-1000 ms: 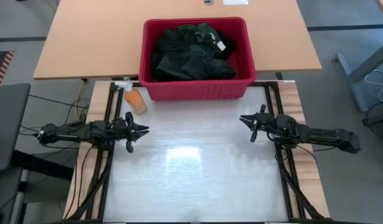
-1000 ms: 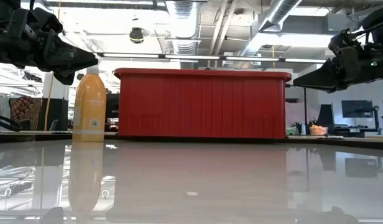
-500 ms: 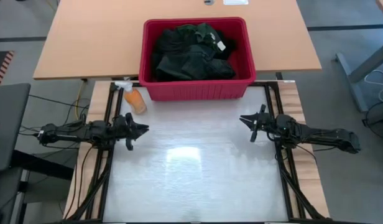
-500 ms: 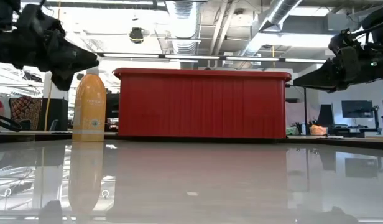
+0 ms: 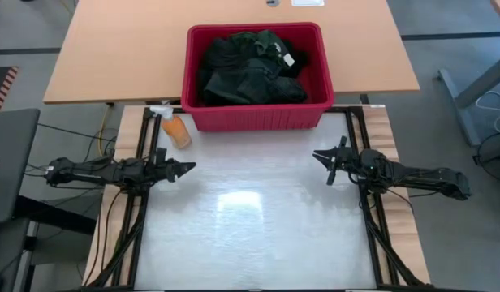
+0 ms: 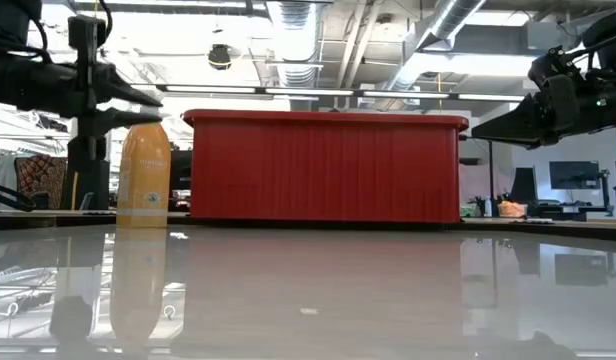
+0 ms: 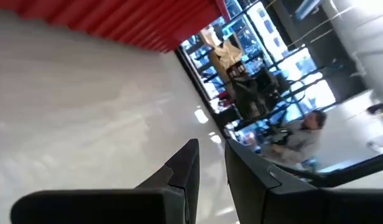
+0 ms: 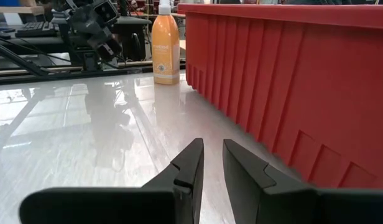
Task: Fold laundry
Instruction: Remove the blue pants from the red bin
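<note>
The laundry (image 5: 250, 65), dark green and black cloth with a white label, lies heaped inside the red basket (image 5: 254, 118) at the table's far edge. In the low view only the basket's ribbed front wall (image 6: 323, 170) shows, and the laundry is hidden behind it. My left gripper (image 5: 189, 168) hovers level over the table's left side, rolled onto its side. Its fingers (image 7: 211, 146) are narrowly open with nothing between them. My right gripper (image 5: 317, 155) hovers over the table's right side and points toward the middle. It is narrowly open (image 8: 212, 146) and holds nothing.
An orange spray bottle (image 5: 177, 130) stands upright by the basket's near left corner, just beyond my left gripper. The glossy white tabletop (image 5: 250, 219) lies between the arms. A wooden desk (image 5: 112, 49) lies beyond. A person (image 7: 303, 127) shows in the room past the table.
My left gripper has rolled about its own pointing line while staying in place. Its fingers now stand one above the other in the low view. My right arm has kept still, and the laundry has not moved.
</note>
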